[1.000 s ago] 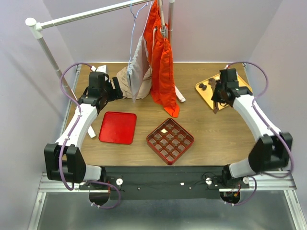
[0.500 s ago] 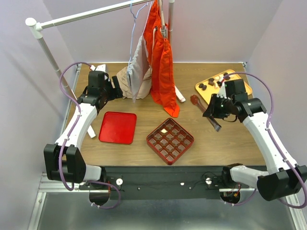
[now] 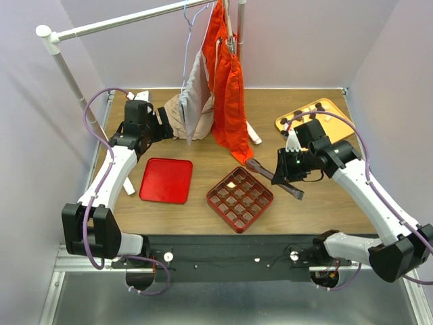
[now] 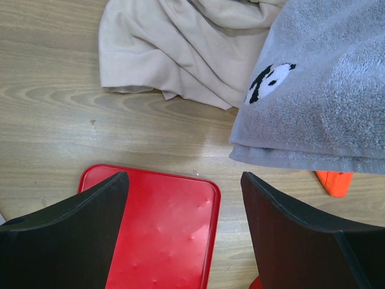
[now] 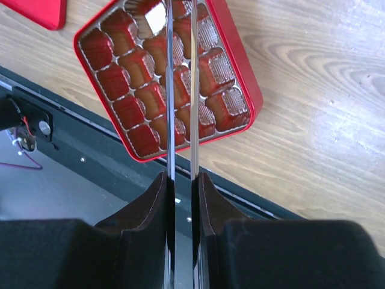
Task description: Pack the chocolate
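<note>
My right gripper (image 3: 283, 177) (image 5: 181, 180) is shut on a pair of metal tongs (image 5: 180, 90). The tongs reach out over the red gridded box (image 3: 265, 201) (image 5: 249, 90), with their brownish tip (image 3: 255, 165) at the box's far right edge. I cannot tell whether the tip holds a piece. One white chocolate (image 3: 232, 184) (image 5: 155, 18) lies in a far cell of the box. Dark chocolate lumps (image 3: 287, 124) sit on the yellow-orange tray (image 3: 333, 105) at the back right. Over by the cloth heap, my left gripper (image 3: 161, 123) (image 4: 183, 235) stands open and holds nothing.
A flat red lid (image 3: 166, 180) (image 4: 162, 229) lies left of the box. An orange garment (image 3: 229, 95) and a grey towel (image 3: 196, 95) (image 4: 325, 90) hang from a rail (image 3: 122, 22). A beige cloth (image 3: 177, 112) (image 4: 174, 54) is heaped on the table behind them.
The right arm has swung from the yellow-orange tray leftward and toward the front, carrying the tongs to the red box. The left arm has stayed still.
</note>
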### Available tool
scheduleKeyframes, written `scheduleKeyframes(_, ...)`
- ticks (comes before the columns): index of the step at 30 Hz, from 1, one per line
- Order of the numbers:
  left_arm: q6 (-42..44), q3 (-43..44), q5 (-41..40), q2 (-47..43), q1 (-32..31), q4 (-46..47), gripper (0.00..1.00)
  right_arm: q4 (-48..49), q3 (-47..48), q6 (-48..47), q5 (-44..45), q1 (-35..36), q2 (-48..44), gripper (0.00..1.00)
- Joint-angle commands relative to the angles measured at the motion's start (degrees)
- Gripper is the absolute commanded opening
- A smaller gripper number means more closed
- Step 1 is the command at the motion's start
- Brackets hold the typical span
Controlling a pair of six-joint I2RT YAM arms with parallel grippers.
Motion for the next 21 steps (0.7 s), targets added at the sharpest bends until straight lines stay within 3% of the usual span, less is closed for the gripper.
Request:
scheduleKeyframes(1,-0.81,1.08,-0.82,-0.31,-0.05,0.26,0.85,-2.35,-1.54,0.43,-0.21,0.58,-1.69,0.20)
scheduleKeyframes(21,-1.87,0.55,1.47,0.22,-0.05,1.32,0.84,-2.88,-4.62,1.84,1.98,4.19,-1.08,0.24)
